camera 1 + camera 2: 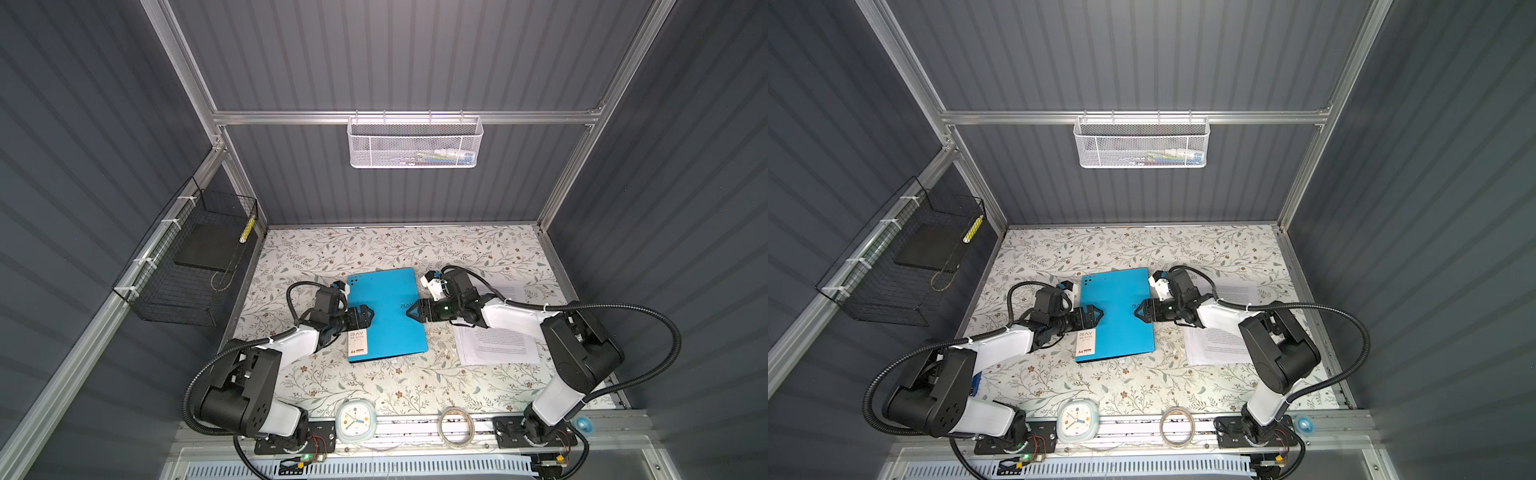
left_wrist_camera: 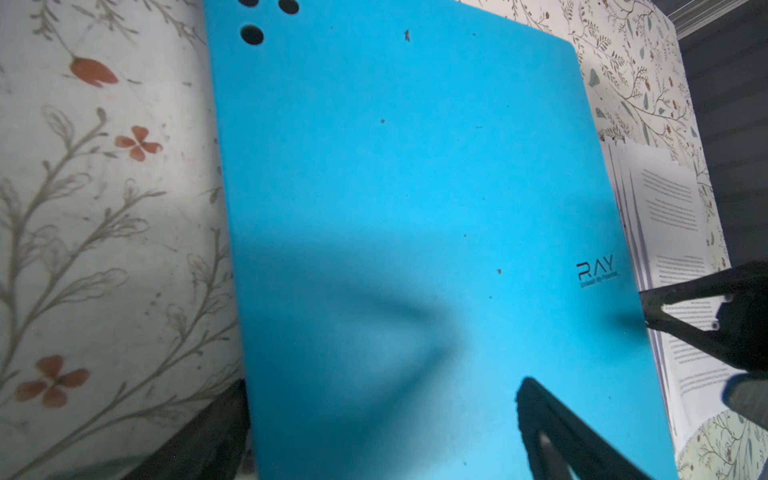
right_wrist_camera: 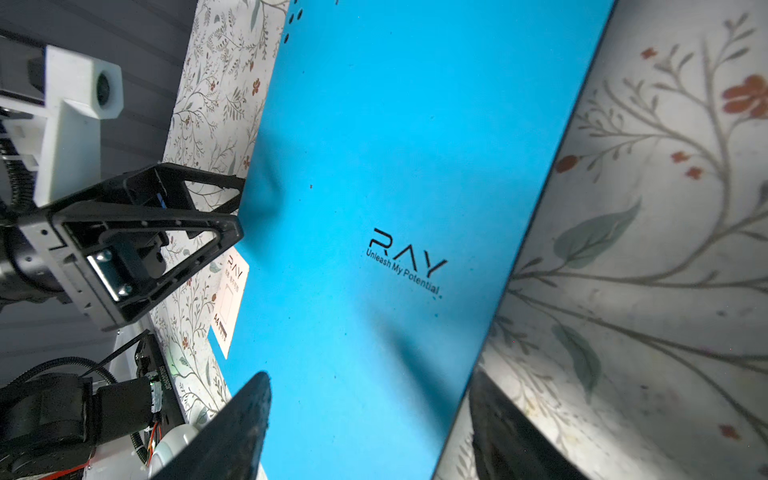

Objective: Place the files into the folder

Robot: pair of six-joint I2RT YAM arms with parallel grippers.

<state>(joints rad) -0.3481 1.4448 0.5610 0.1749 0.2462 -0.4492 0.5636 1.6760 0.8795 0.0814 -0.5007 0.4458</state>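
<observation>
The table (image 1: pixel 374 249) with its flower-pattern cover fills the lower middle of both top views. In its centre lies the folder (image 1: pixel 388 332) — closed, its right edge raised a little off the table, blue cover up, with a white label (image 1: pixel 358 344) at its lower left corner. To the right of it, partly hidden under the right arm (image 1: pixel 515 318), the files (image 1: pixel 498 347) lie flat on the table, near the folder but not touching it.

The left gripper (image 1: pixel 371 315) is at the folder's left edge, with its jaws wide apart and nothing between them. The right gripper (image 1: pixel 409 309) faces it from the folder's right edge. Its jaws are also apart and hold nothing — in the right wrist view one finger (image 3: pixel 237 432) shows over the blue cover and the other finger (image 3: pixel 511 440) over the table beside the edge.
</observation>
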